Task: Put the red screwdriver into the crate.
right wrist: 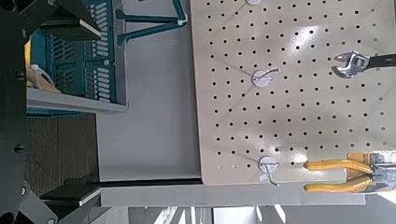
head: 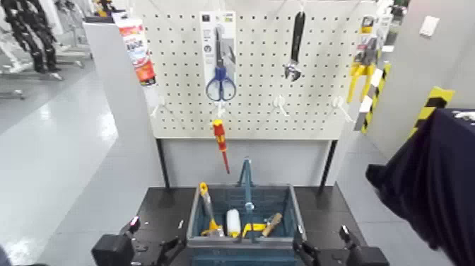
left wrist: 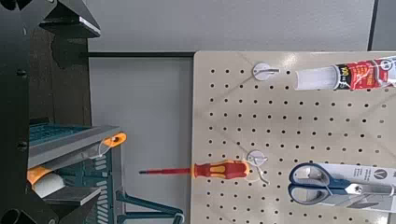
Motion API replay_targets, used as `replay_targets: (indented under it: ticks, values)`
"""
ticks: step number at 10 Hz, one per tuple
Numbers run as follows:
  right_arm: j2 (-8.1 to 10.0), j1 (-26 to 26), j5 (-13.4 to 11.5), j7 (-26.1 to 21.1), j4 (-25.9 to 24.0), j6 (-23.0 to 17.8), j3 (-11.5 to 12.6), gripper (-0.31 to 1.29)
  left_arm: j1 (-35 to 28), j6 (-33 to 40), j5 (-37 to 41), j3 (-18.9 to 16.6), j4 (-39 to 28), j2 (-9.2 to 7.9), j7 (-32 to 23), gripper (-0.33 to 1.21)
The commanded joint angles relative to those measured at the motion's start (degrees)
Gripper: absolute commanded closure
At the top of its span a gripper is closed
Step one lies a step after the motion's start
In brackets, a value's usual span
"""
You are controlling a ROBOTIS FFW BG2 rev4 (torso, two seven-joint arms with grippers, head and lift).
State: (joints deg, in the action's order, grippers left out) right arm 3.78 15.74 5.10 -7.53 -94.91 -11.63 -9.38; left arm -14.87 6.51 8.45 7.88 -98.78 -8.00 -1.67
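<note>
- the screwdriver (head: 220, 136) hangs from a hook low on the pegboard (head: 258, 124), its red handle up and its shaft pointing down past the board's bottom edge.
- it is outside the crate (head: 196, 230), above it; neither gripper touches it.
- the left gripper (left wrist: 82, 112) is open and empty, near the crate's left side.
- the right gripper (right wrist: 82, 112) is open and empty too, near the crate's right side.
- the crate sits on the black table (head: 166, 205), its handle (head: 247, 185) upright.
- inside the crate are an orange-ended tool (head: 206, 201) leaning on the wall, a white bottle (head: 233, 221), a yellow item (head: 253, 228) and a tan piece (head: 272, 224).
- scissors (head: 220, 85), a wrench (head: 292, 67), yellow pliers (head: 362, 71) and a tube (head: 138, 53) hang on the board.
</note>
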Motion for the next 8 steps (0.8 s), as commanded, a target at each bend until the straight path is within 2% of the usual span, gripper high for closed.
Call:
replay_targets:
  ticks: [1, 3, 5, 8]
  values:
    - [0.0, 0.08, 0.09, -0.12, 0.08, 0.12, -0.03, 0.14, 0.11, -0.09, 0.34, 0.03, 0.25, 0.0, 0.09, 0.12]
    - [-0.09, 0.08, 0.18, -0.12, 0.08, 0.21, -0.03, 0.14, 0.46, -0.01, 0.77, 0.03, 0.69, 0.0, 0.35, 0.12]
    - [-0.18, 0.08, 0.27, -0.12, 0.25, 0.21, -0.03, 0.14, 2.57, -1.33, 1.3, -0.94, 2.18, 0.0, 4.13, 0.12]
    - [-0.35, 0.08, 0.44, -0.21, 0.43, 0.21, -0.2, 0.14, 8.37, -4.75, 2.09, -1.73, 5.0, -1.05, 10.2, 0.12]
